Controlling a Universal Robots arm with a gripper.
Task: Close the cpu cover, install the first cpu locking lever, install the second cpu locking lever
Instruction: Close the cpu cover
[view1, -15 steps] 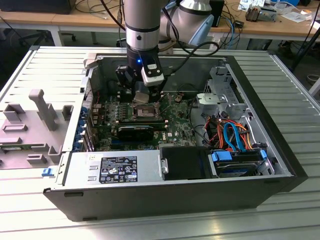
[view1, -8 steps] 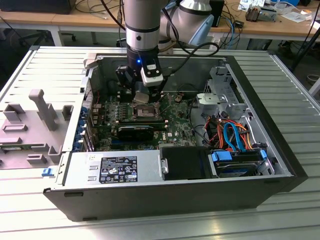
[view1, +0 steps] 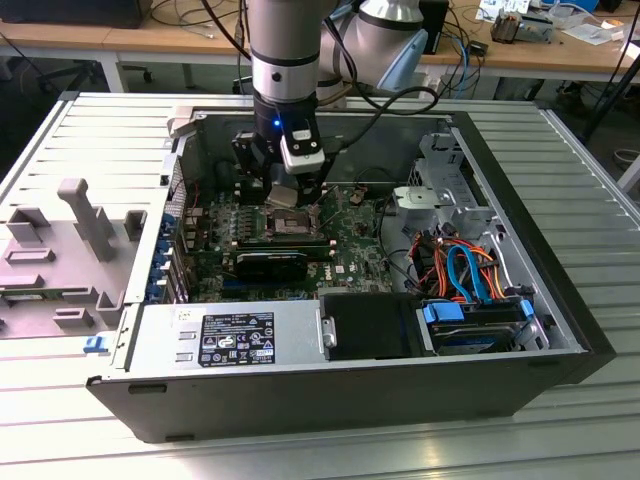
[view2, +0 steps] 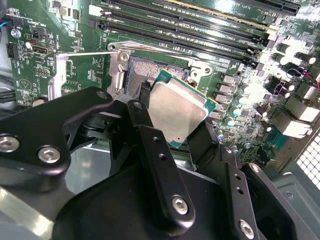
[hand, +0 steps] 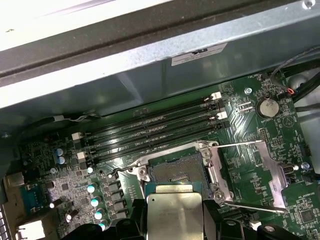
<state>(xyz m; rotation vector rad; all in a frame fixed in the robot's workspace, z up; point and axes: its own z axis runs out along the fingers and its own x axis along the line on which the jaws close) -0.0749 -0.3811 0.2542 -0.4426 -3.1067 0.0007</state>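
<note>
Clenched on a processor chip (view2: 175, 107), the gripper (view2: 176, 120) hangs low inside an open computer case (view1: 300, 405). Its matt black fingers (view2: 150, 137), bolted with bright round screws, press against opposite edges of the chip. The chip is a flat square with a dull, brushed silvery lid on a thin green base, and in the second wrist view it sits tilted between the pads.

Just beyond it lies the socket (hand: 175, 172), a dark square bed of fine contacts set in a silvery steel surround on the green motherboard (hand: 250, 117). Whether the chip touches the socket I cannot tell.

The cpu cover (hand: 275, 181) is open. It is a thin silvery-grey metal frame with a square central opening, swung off the socket and resting beside it, hinged at the socket's edge. Two slim wire levers run along it – one lever (hand: 239, 144) at one side, a second lever (hand: 250, 208) at the opposite side – neither of them over the socket.

Long black memory slots (hand: 150, 135) with white end clips run in parallel next to the socket, among small round silver-topped capacitors. In the exterior view the grey, cylindrical arm (view1: 285, 60) comes straight down into the case, and the chip shows as a pale glint over the socket.
</note>
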